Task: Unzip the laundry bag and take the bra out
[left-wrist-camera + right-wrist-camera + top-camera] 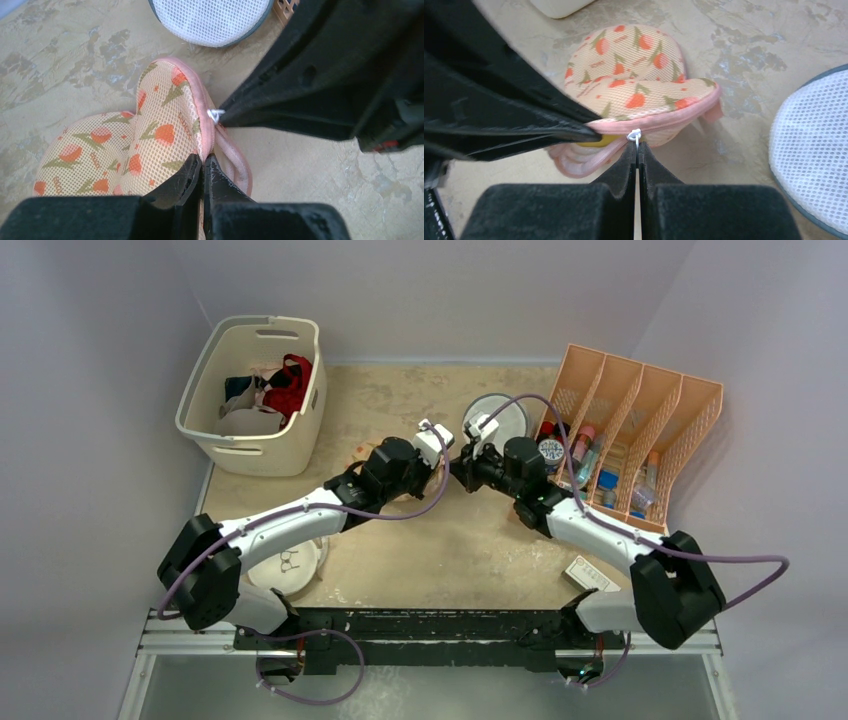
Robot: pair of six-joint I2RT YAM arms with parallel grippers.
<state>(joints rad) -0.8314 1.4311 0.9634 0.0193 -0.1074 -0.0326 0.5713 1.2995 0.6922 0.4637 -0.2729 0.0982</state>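
The right fingers [626, 161] are clenched flat together, and their tips pinch the small white zip pull [634, 134] on the pink edging of the laundry bag [634, 60]. The left fingers [187, 172] are also pressed tight. They nip the pink rim of the bag's upper shell just beside the pull, so the two sets of tips meet almost nose to nose at the same stretch of seam.

The zip is partly undone. On the left fingers' side of the pull the lower pink edge sags away from the upper one, and the gap shows a sliver of the mustard-yellow bra [596, 141] inside. On the other side of the pull the seam is shut round the lobe. The cream shell with its orange-red flowers bulges upward in two lobes.

The bag lies about mid-surface, somewhat toward the far edge, and in the top view it is almost hidden under the two wrists. A round white mesh bag [814, 150] sits near it on the right-hand side, apart from it. A cream basket [250, 390] of garments stands at the far left corner. A peach file rack [640, 430] stands along the right edge.
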